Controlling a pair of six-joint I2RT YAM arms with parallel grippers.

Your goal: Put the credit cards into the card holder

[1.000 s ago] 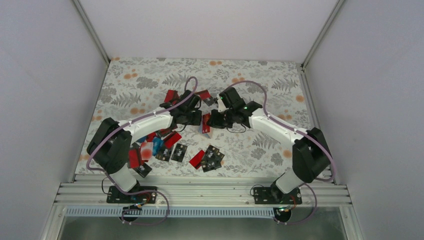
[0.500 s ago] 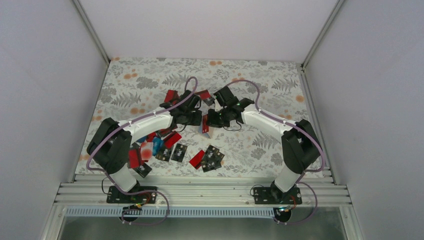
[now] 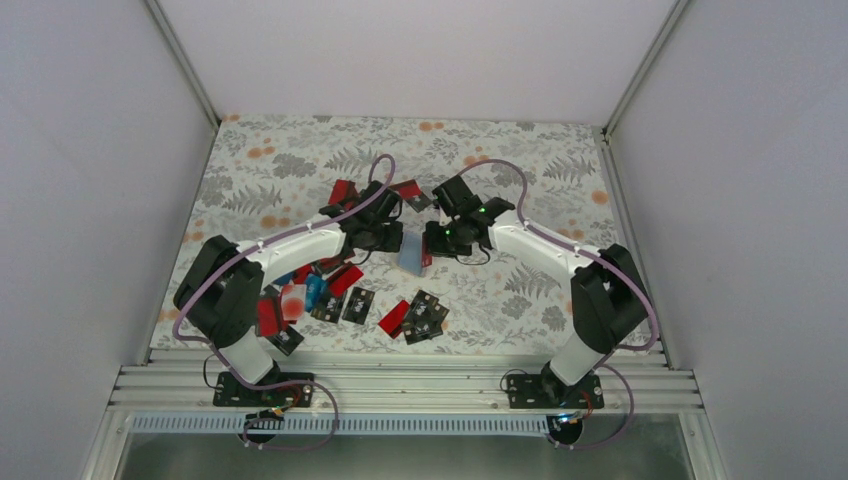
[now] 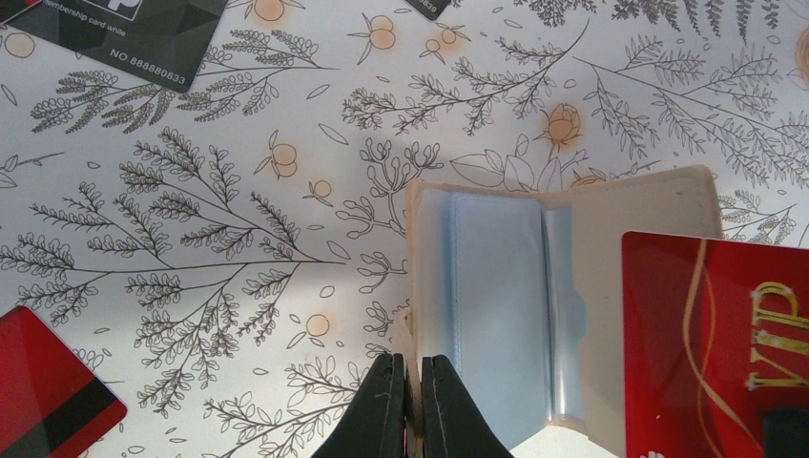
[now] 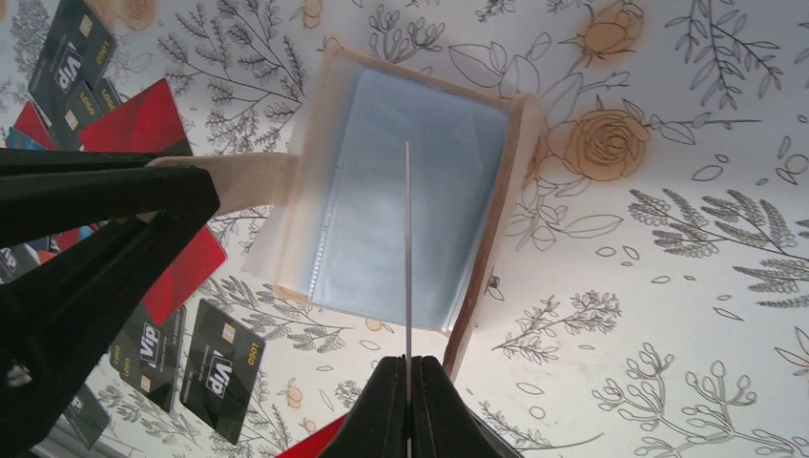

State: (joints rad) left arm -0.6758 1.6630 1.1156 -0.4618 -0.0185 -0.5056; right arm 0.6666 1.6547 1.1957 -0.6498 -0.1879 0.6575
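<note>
The small folding card holder (image 3: 410,258), tan outside with grey-blue clear pockets inside, is held open above the middle of the floral-printed surface (image 3: 540,290), between the two arms. The left gripper (image 4: 411,364) is pinched tight on the holder's tan edge. The right gripper (image 5: 408,363) is clamped on a glossy red VIP card (image 4: 711,343), held on edge over the open pockets; whether its tip has entered a pocket is hard to tell. The other thin rectangular credit cards (image 3: 330,295), red, black and blue, lie scattered on the surface's near-left part, with a few beyond the grippers.
</note>
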